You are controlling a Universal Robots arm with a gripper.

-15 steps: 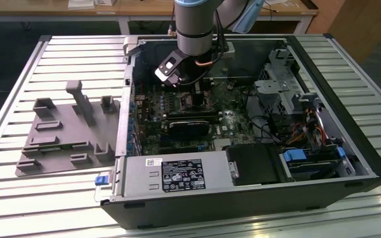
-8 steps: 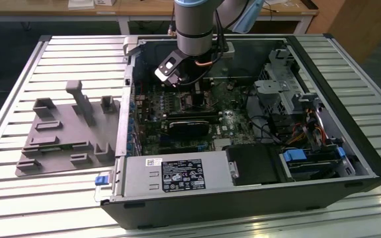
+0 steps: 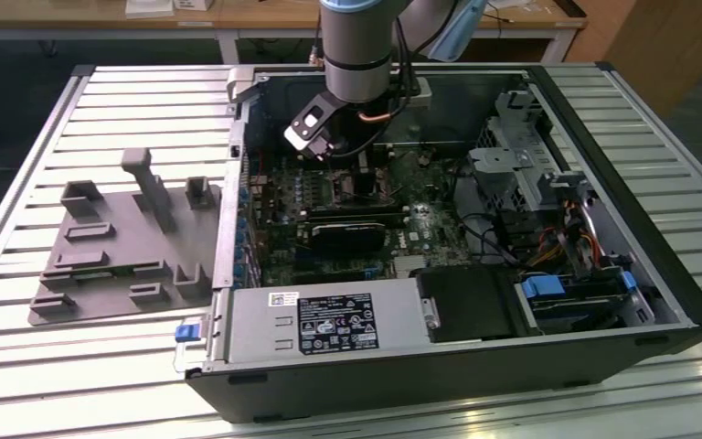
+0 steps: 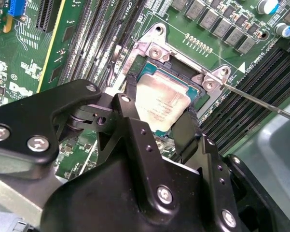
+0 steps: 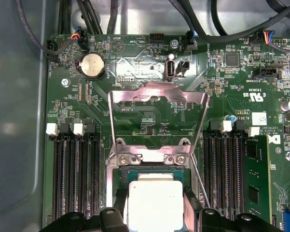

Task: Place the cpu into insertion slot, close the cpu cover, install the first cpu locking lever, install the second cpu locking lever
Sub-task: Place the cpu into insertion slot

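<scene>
The cpu (image 4: 157, 112), a flat silvery square, lies between the two black fingers (image 4: 129, 89) of my gripper (image 4: 162, 99), which press on its opposite sides. It sits in or just above the insertion slot (image 4: 152, 52); I cannot tell whether it is fully seated. In the first wrist view the cpu (image 5: 155, 210) shows between the gripper (image 5: 155, 193) fingers, and the cpu cover (image 5: 159, 91) stands flipped open behind the slot. Thin wire locking levers (image 5: 112, 121) run along both sides, unlatched; one lever (image 4: 260, 100) sticks out past the slot. In the exterior view the gripper (image 3: 346, 166) hangs low inside the case.
Memory slots (image 5: 75, 169) flank the socket on both sides. A coin battery (image 5: 92, 65) and cables (image 5: 87, 19) lie beyond the cover. A black card (image 3: 351, 229), the power supply (image 3: 326, 325) and a drive cage (image 3: 534, 174) crowd the case. A grey fixture plate (image 3: 120, 247) lies on the slatted table.
</scene>
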